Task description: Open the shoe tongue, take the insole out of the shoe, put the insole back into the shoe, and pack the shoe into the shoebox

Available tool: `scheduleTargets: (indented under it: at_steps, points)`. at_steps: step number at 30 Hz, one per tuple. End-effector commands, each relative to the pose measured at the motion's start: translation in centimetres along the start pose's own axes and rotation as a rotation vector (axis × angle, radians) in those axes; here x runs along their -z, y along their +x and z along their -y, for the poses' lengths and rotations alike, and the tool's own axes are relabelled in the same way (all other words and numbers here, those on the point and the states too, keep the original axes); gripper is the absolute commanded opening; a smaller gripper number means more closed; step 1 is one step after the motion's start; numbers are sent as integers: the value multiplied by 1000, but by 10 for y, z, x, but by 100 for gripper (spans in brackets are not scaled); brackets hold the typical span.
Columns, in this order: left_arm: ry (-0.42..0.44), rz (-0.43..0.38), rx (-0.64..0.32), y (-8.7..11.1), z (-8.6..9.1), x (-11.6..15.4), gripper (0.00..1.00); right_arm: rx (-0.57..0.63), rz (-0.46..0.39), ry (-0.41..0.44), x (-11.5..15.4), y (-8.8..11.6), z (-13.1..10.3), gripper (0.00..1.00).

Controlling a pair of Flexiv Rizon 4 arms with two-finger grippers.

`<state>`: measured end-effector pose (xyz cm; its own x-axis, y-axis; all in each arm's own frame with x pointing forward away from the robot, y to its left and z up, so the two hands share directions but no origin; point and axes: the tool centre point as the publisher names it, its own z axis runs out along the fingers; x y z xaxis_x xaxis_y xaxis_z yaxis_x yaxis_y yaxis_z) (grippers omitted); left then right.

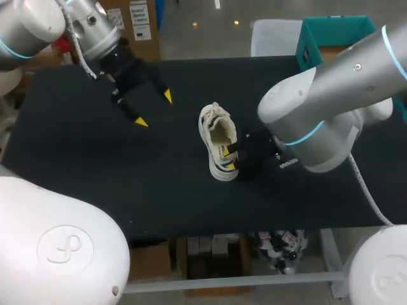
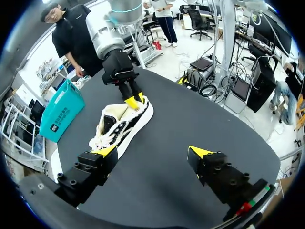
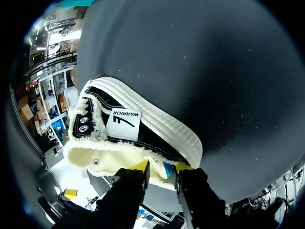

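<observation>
The black counter (image 1: 95, 165) fills most of the head view. The right arm (image 1: 331, 95) comes in from the right and bends down over the counter's middle. The left arm (image 1: 38, 25) enters at the far left corner. A teal shoebox (image 1: 334, 32) sits at the far right, past the counter's edge, with its opening facing up. The cream and black shoe (image 1: 213, 127) lies near the middle of the counter, its toe pointing to the far side and its heel to the near side. The right pincer (image 1: 226, 159) is at the heel, its yellow tips slightly apart and loosening around the shoe's fleecy heel rim, one tip inside the opening and one outside. The left pincer (image 1: 154, 108) hangs above bare counter, well apart from the shoe, spread wide and holding nothing.
</observation>
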<state>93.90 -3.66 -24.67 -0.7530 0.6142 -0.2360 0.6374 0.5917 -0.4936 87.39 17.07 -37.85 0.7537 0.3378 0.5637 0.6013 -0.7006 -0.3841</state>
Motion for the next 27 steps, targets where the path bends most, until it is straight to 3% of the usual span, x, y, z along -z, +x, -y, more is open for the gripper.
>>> scheduleTargets:
  at_steps: [1, 11, 12, 13, 14, 27]
  points:
    - [-122, 62, 37, 16, 11, 1, 100, 18, -6, -85, 17, 5, 9, 100]
    - [-169, 68, 95, 22, 7, 5, 100, 94, -45, -137, 36, 31, 11, 100]
    - [-174, 69, 104, 23, 5, 6, 100, 100, -43, -145, 36, 32, 10, 75]
    - [-176, 71, 116, 24, 3, 7, 100, 106, -40, -147, 36, 32, 10, 43]
    - [-180, 73, 125, 25, 1, 9, 100, 115, -37, -147, 35, 33, 9, 0]
    - [-205, 100, 271, 50, -31, 23, 100, 230, 27, -146, 18, 23, 13, 0]
